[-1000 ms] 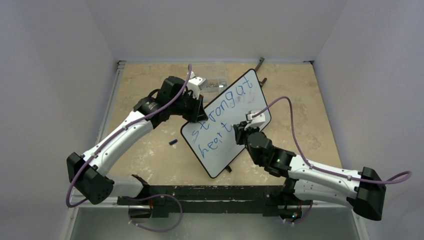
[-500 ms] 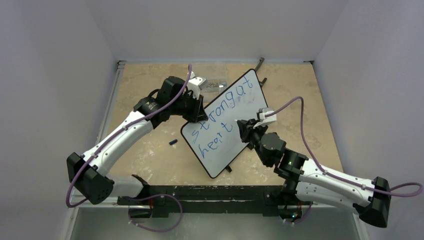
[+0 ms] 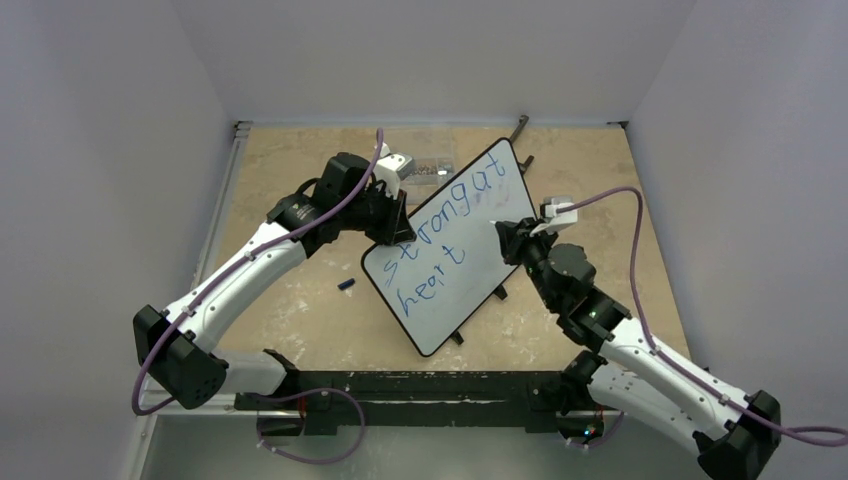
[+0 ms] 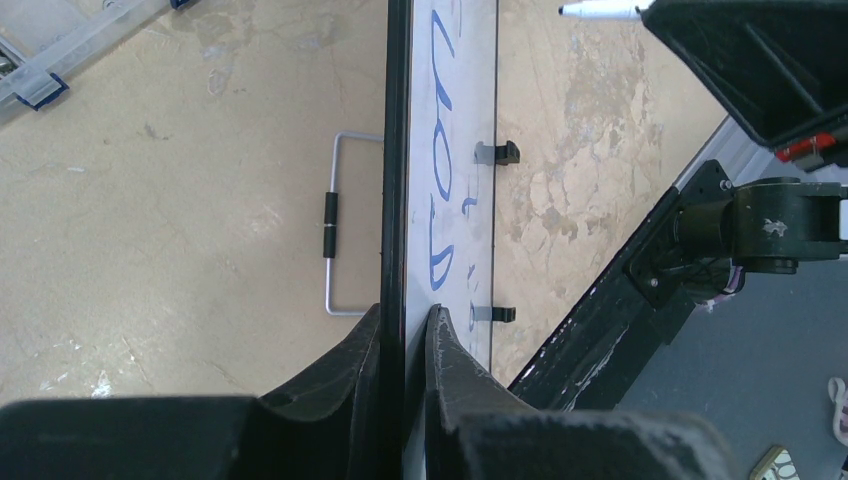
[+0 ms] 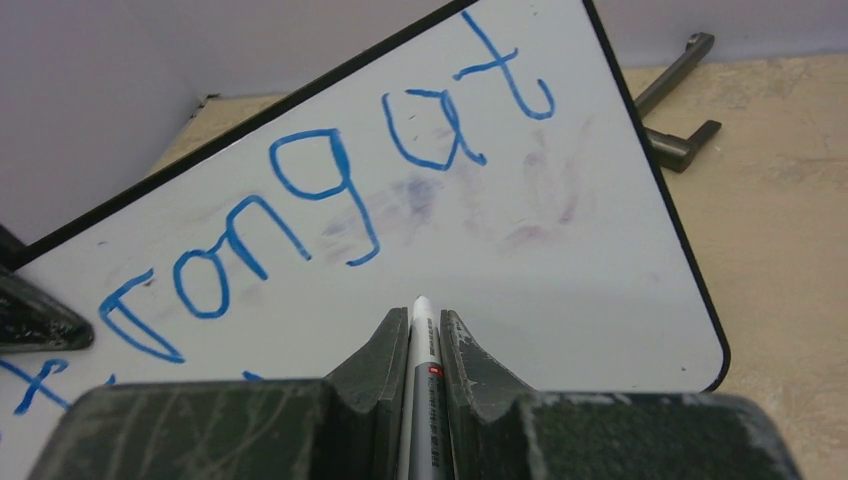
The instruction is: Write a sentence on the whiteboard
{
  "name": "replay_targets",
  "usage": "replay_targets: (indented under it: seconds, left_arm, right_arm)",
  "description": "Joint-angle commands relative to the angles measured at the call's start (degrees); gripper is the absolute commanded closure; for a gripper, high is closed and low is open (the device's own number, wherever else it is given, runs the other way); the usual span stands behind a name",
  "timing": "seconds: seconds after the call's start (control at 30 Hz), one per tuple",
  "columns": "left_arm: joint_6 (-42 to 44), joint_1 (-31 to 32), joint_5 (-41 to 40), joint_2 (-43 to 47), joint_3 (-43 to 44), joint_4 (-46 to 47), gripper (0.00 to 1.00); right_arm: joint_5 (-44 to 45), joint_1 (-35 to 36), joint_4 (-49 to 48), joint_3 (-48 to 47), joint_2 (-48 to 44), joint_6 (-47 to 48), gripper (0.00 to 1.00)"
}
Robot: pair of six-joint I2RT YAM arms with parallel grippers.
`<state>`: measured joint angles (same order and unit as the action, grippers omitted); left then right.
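Top view: the whiteboard (image 3: pixel 478 275) is sitting skewed on the tabletop (image 3: pixel 300 320), long axis running near-left to far-right. It looks tipped up, but I cannot tell for sure. The sentence (image 3: pixel 440 222) is showing "strong at" over "heart", with blank space right of "heart". The left gripper (image 3: pixel 393 225) is working the far-left long edge. The right gripper (image 3: pixel 512 238) is hovering by the right corner, nearer the blank patch, which is lying just near-left of its jaws.

Left wrist: jaws are clamping the board edge-on, so the lettering is barely reading.

Right wrist: jaws are clenching the marker (image 5: pixel 421 340), tip pointing at the board below "at". Contact is impossible to tell, and the "heart" row is getting cut off.
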<state>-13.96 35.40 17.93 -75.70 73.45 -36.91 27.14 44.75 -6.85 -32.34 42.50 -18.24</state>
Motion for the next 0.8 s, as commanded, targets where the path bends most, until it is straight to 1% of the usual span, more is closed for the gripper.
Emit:
replay_targets:
  seconds: [0.0, 0.1, 0.2, 0.43, 0.53, 0.63, 0.77]
  left_arm:
    - [8.9, -0.6, -11.7, 0.4, -1.4, -5.8, 1.00]
    - [8.9, -0.6, -11.6, 0.3, -1.4, -5.8, 1.00]
    - [8.9, -0.6, -11.5, 0.4, -1.4, -5.8, 1.00]
    - [8.9, -0.6, -11.5, 0.2, -1.4, -5.8, 1.00]
    - [8.9, -0.6, -11.7, 0.2, -1.4, -5.8, 1.00]
    - [8.9, -0.6, -11.7, 0.2, -1.4, -5.8, 1.00]
    - [8.9, -0.7, -12.3, 0.1, -1.4, -5.9, 1.00]
  right_arm:
    - [-10.6, -8.0, 0.3, -0.9, -0.7, -2.7, 1.00]
    - [-16.7, -12.6, -0.5, 0.5, -1.0, -3.2, 1.00]
    - [-19.0, -13.7, -1.0, 1.7, -0.6, -3.2, 1.00]
    - [-23.9, -14.1, -3.7, 4.1, -0.6, -5.2, 1.00]
    - [-29.2, -14.1, -5.1, 4.8, -1.2, -4.1, 1.00]
    - [-34.2, -14.0, -4.0, 5.1, -2.5, -1.8, 1.00]
    - [-42.6, -14.0, -4.1, 7.9, -4.2, -2.7, 1.00]
